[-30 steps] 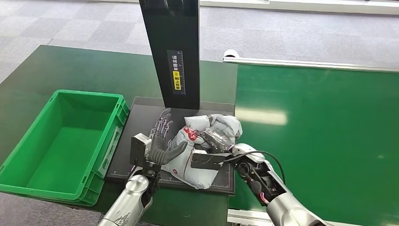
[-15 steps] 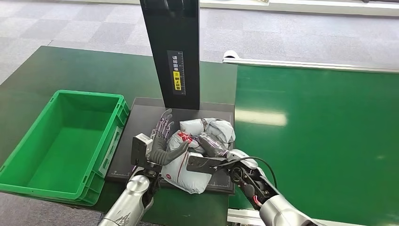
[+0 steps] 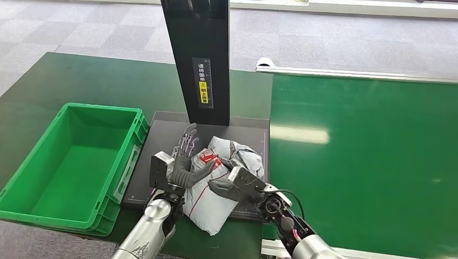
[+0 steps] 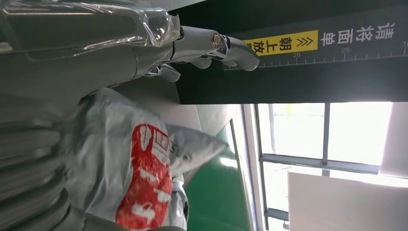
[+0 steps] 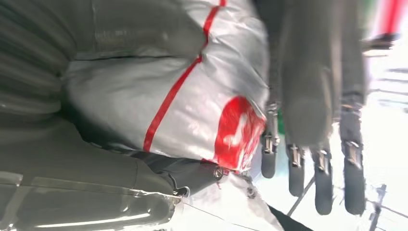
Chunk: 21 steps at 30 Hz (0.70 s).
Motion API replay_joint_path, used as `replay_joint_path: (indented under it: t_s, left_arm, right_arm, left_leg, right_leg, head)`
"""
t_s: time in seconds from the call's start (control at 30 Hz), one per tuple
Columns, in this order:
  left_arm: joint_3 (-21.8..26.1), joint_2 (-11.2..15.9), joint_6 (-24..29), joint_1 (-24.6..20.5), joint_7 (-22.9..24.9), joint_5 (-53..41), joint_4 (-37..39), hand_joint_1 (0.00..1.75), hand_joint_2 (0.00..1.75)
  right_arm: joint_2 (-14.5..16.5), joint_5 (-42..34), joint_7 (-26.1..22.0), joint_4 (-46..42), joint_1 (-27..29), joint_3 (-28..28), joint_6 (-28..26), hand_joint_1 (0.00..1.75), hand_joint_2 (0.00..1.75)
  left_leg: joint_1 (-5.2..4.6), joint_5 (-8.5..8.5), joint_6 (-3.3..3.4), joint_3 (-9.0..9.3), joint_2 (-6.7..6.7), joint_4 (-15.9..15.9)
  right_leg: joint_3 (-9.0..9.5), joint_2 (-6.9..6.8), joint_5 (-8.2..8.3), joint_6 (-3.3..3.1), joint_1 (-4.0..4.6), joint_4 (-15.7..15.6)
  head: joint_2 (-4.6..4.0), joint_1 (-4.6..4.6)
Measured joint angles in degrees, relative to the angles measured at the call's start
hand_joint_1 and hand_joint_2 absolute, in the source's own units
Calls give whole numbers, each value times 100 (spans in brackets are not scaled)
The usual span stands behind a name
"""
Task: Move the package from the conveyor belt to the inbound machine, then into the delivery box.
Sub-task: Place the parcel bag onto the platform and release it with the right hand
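The right hand moves and turns, open, over the package (image 3: 213, 186), left hand with fingers spread at its side, on the scanner plate (image 3: 167, 135), long axis toward robot, bin (image 3: 32, 162) left, left hand nearer.

Package (image 3: 208, 189): grey-white plastic film, crinkled, soft sheen, red print.
Left hand (image 3: 183, 162): grey ribbed cover, metal finger links polished, clear film wrap over wrist part.
Right hand (image 3: 232, 186): dark matt fingers, bare metal pins.
Conveyor belt (image 3: 362, 162): green, smooth, glossy, window glare.
Inbound machine (image 3: 197, 59): black column, semi-gloss; base plate matt black.
Delivery box (image 3: 32, 178): green moulded plastic, slight shine.
Floor (image 3: 70, 27): grey carpet tiles, matt.
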Motion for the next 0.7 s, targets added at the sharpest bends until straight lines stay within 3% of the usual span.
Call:
replay_joint_path:
  t_s: [0.1,0.17,0.53,0.7]
  left_arm:
    - [12,22,-42,-4,0,-8,0,0,175]
    - [15,28,-62,-7,0,-10,0,0,175]
    - [26,45,-70,-10,0,-12,1,0,175]
    - [28,51,-78,-15,0,-15,2,0,175]
  right_arm:
    - [-55,-660,-197,-121,139,-267,887,0,175]
    - [-85,-808,-233,-186,210,-389,1108,0,175]
    - [-126,-874,-241,-319,334,-589,1172,0,175]
    - [-170,-1284,-241,-494,393,-685,1473,0,175]
  left_leg:
    - [0,0,0,-7,-1,0]
    - [-1,0,0,-13,-3,1]
    - [-1,0,0,-20,-4,1]
    - [-1,0,0,-23,-4,1]
  right_leg:
    - [-6,-1,0,0,-1,0]
    - [-11,-3,0,0,-1,0]
    - [-19,-3,0,0,-1,0]
    - [-21,-3,0,0,-1,0]
  head:
    - [-1,1]
    - [-1,1]
    - [-1,1]
    - [-1,0]
